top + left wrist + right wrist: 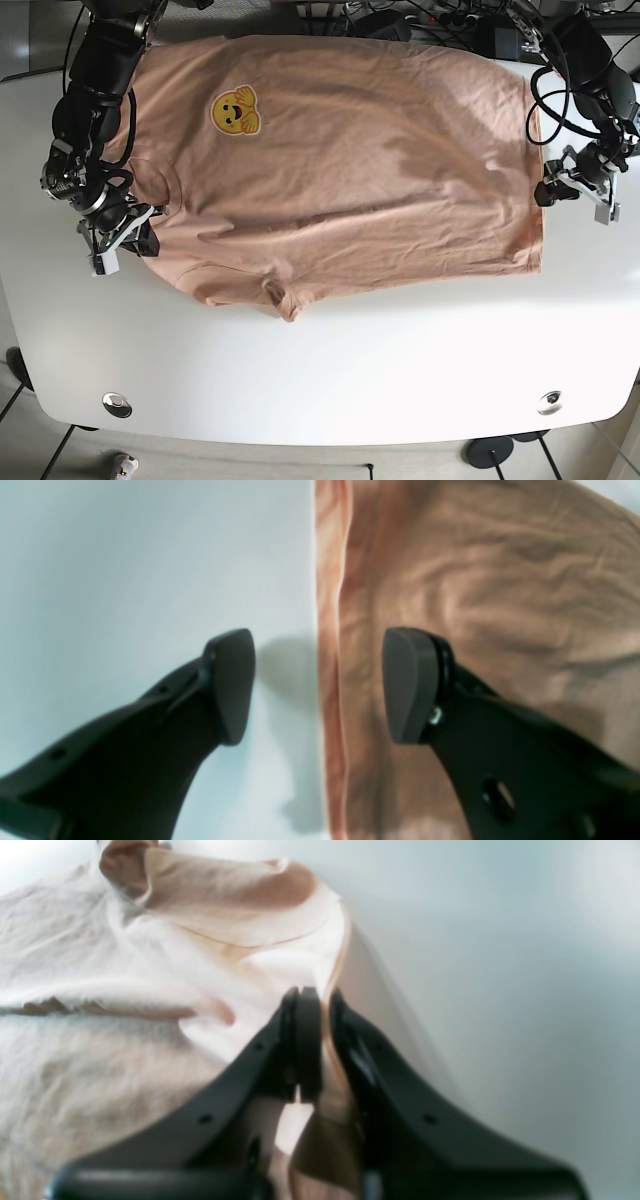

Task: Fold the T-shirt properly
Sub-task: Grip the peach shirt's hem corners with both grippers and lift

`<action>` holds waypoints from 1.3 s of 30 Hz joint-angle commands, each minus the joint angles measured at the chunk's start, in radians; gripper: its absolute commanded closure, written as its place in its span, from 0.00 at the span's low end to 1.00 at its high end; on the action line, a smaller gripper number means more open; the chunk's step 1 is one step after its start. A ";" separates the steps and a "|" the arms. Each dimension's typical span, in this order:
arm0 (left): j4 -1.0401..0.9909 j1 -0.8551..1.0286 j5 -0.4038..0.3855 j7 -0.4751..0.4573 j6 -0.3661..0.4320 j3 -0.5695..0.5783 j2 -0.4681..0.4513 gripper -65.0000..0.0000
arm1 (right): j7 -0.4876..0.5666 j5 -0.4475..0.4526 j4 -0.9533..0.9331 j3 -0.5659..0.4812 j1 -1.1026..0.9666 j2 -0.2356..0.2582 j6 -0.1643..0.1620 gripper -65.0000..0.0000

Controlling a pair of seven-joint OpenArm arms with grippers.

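Note:
A salmon T-shirt (360, 170) lies spread flat on the white table (330, 370), its yellow emoji print (235, 110) at the back left. Its hem (537, 190) runs along the right side, and one sleeve (283, 300) points toward the front. My right gripper (143, 240) sits at the shirt's left edge by the shoulder; in the right wrist view it (320, 1005) is shut on a pinched fold of the fabric (240, 965). My left gripper (546, 192) is at the hem. In the left wrist view it (320, 685) is open, one finger over the table and one over the cloth (490, 590).
Cables and equipment (420, 20) crowd the table's back edge. Two metal fittings (117, 403) (549, 402) sit near the front corners. Bare table surface stretches in front of the shirt. The floor and the table's feet (490, 452) show below the front edge.

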 commanded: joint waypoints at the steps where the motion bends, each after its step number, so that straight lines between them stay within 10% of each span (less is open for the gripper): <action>1: -0.013 -0.019 -0.001 -0.002 -0.001 0.002 -0.023 0.42 | 0.025 0.018 0.016 0.005 0.021 0.015 0.005 0.97; 11: -0.016 -0.077 0.001 0.004 -0.001 0.215 0.011 0.43 | 0.025 0.018 0.016 0.005 0.021 0.017 0.005 0.97; 16: 0.003 -0.104 -0.003 0.001 0.079 0.227 0.005 0.99 | 0.025 0.018 0.018 0.005 0.007 0.017 0.005 0.97; 29: 0.511 -0.019 0.004 0.114 0.081 0.232 0.009 0.99 | 0.017 0.028 0.179 0.057 -0.111 0.017 0.010 0.97; 39: 0.394 -0.248 -0.001 0.110 0.081 0.382 0.035 0.99 | 0.014 -0.009 0.062 0.047 0.098 0.040 0.004 0.97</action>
